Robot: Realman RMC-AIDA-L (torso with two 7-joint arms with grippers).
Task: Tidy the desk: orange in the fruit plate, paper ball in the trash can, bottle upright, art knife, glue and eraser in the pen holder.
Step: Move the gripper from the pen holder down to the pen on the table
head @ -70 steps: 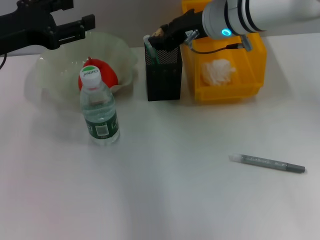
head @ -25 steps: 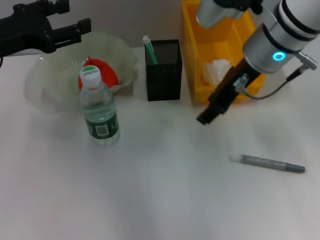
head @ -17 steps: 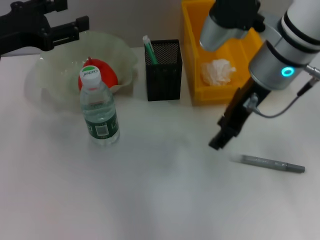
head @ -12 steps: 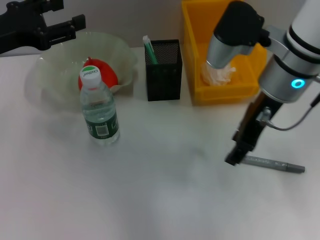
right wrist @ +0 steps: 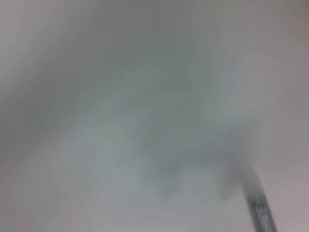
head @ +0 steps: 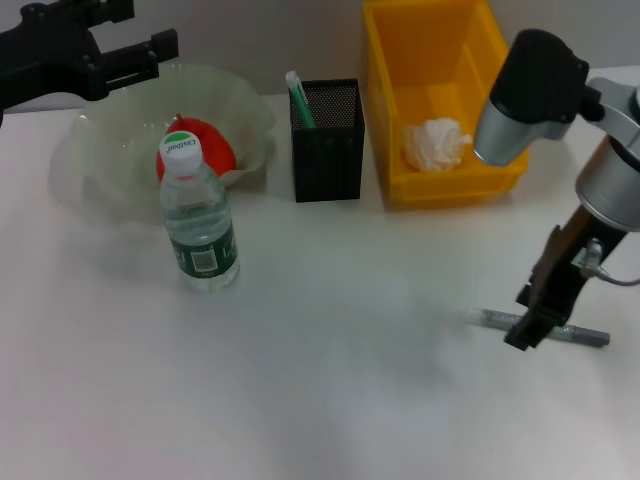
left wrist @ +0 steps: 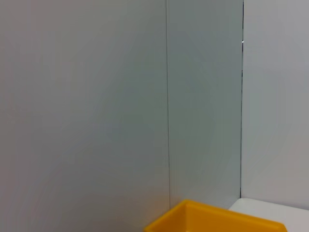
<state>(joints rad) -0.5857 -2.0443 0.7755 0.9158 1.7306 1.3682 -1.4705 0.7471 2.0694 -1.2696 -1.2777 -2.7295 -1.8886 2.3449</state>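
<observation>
A grey art knife [head: 581, 335] lies flat on the white desk at the front right. My right gripper [head: 527, 329] hangs right over its middle; the knife tip also shows in the right wrist view [right wrist: 259, 207]. A black mesh pen holder [head: 327, 145] at the back holds a green and white stick [head: 298, 100]. The orange [head: 210, 147] lies in the translucent fruit plate [head: 105, 175]. The water bottle [head: 198, 222] stands upright in front of the plate. The paper ball [head: 434, 143] lies in the yellow bin [head: 440, 60]. My left gripper [head: 135, 30] is open and empty above the plate's far left.
The right arm's elbow [head: 525, 95] looms over the bin's right side. The left wrist view shows only grey walls, a corner of the yellow bin [left wrist: 217, 220] and a bit of the white desk. No eraser is in view.
My right arm has swung from the pen holder across the bin and down to the front right, ending over the art knife. The left arm has hardly moved.
</observation>
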